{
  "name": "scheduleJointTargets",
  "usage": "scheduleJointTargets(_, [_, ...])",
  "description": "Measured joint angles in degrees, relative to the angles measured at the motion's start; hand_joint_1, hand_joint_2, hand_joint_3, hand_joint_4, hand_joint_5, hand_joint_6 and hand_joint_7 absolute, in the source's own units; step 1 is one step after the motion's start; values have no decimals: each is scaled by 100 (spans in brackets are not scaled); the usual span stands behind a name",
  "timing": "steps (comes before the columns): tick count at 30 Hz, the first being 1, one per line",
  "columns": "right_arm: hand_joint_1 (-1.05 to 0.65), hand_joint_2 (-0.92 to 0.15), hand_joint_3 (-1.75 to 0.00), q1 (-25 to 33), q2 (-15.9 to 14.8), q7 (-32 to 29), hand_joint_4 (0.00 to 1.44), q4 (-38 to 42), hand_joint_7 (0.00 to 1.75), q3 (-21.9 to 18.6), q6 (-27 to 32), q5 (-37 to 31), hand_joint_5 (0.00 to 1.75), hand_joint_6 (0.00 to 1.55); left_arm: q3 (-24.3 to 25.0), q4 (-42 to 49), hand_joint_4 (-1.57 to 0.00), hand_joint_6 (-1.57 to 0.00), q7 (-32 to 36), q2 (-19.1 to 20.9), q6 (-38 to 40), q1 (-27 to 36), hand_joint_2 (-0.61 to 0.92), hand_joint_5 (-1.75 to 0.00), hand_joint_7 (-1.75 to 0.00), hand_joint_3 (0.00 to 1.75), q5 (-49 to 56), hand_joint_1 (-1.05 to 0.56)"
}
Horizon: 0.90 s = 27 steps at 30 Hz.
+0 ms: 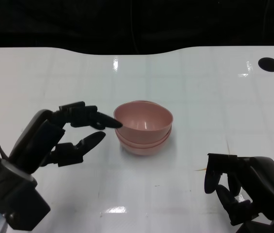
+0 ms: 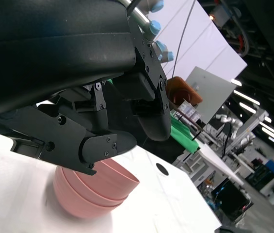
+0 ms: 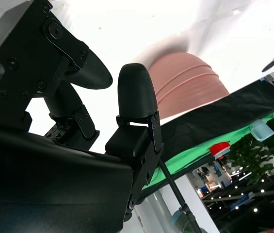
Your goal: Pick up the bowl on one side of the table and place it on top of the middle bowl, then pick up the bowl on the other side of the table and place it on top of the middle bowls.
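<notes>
Stack of bowls (image 1: 143,127) sits near the middle of the table (image 1: 214,97), bowls nested one in another. Left hand (image 1: 71,133) is to the stack's left, an upper fingertip at the top bowl's rim, whether touching cannot tell; nothing held. Right hand (image 1: 243,187) is near the table's front edge, right of and in front of the stack, well apart from it. A hole (image 1: 269,64) lies at the far right corner of the table, behind the stack.
</notes>
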Motion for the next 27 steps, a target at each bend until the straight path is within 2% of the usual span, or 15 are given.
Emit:
scheduleJointTargets(2, [-9,-16,-159,-9,1,-1,95,5,152,3,-2,0,175,84,80,-56,-73,-87,-40,-68,-1,129,47,-141,-87,114,-125,2])
scheduleJointTargets(3, [-9,-15,-159,-11,2,-2,95,4,152,5,-2,-2,175,85,127,-82,-74,-85,-51,-79,1,212,47,-147,-98,118,-169,2])
scheduleJointTargets(9, [-9,-15,-160,-6,4,-22,96,4,151,20,-3,-21,175,86,227,-443,-78,-75,-270,-97,217,742,48,-163,-136,122,-368,-3])
scheduleJointTargets(11, [-9,-14,-160,-3,4,-24,96,2,151,24,-3,-22,175,85,255,-636,-80,-75,-357,-99,384,931,46,-165,-143,124,-449,-3])
scheduleJointTargets(13, [-8,-13,-160,0,4,-27,95,3,149,26,-3,-23,175,85,297,-785,-84,-76,-432,-135,538,1090,42,-168,-146,123,-579,-6])
scheduleJointTargets(18, [-8,-14,-159,-1,4,-26,95,0,149,27,-1,-24,175,85,407,-1163,-80,-71,-448,-350,956,1440,51,-168,-140,107,-723,-8])
scheduleJointTargets(23, [-8,-15,-158,-5,0,-21,95,1,149,23,0,-20,175,85,530,-1581,-76,-70,-437,-498,1450,1745,53,-170,-142,105,-697,-11])
scheduleJointTargets(27, [-8,-15,-158,-4,-8,29,95,-1,149,9,0,25,175,85,578,-1936,-75,-69,-439,-600,1963,1949,55,-174,-142,109,-749,-4])
